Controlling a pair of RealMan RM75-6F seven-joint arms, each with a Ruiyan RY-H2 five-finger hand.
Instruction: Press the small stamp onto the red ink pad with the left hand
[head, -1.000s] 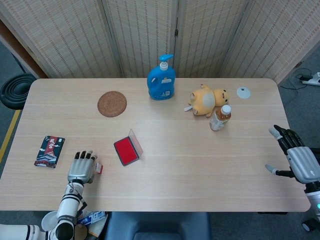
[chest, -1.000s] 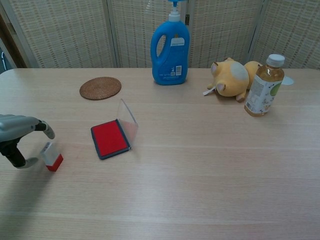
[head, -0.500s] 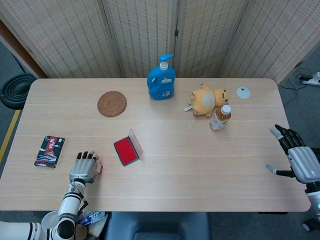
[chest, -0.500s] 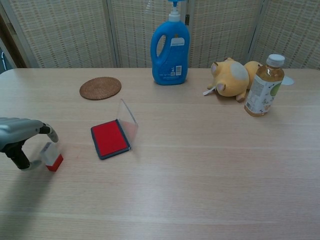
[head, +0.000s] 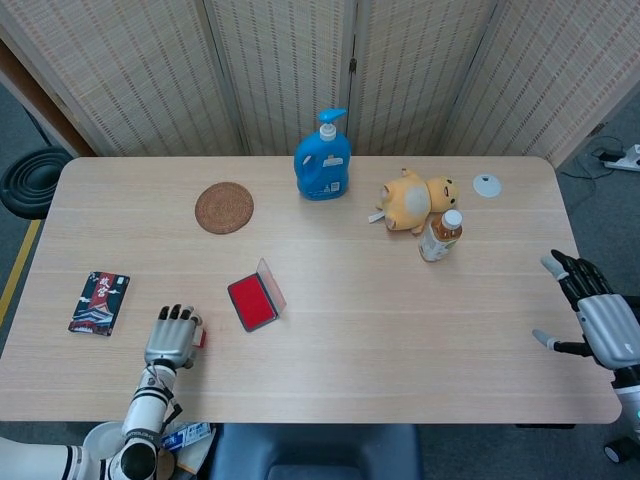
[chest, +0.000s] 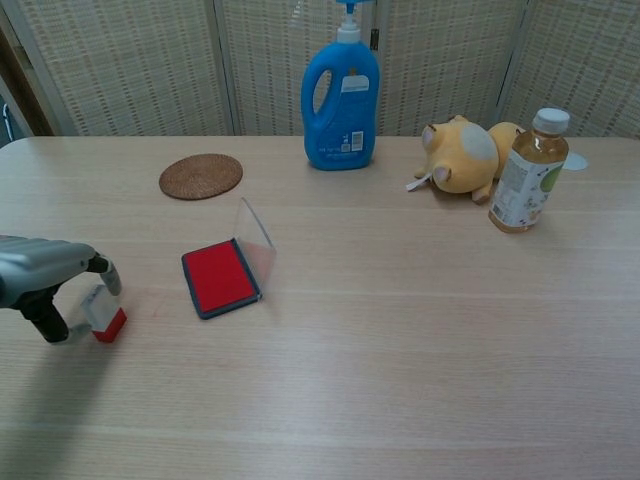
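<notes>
Fingers of the metal left hand (chest: 45, 285) are curving around the small clear stamp with a red base (chest: 103, 313), which is standing on the wooden table (chest: 400, 330) left of the open red ink pad (chest: 219, 277); firm contact is hard to confirm. Its palm is running off frame. The right hand (head: 600, 318) is hovering spread, holding nothing.

Matt pale wood table (chest: 420, 330), woven round coaster (chest: 201, 176), glossy plastic bottle (chest: 341, 95).
</notes>
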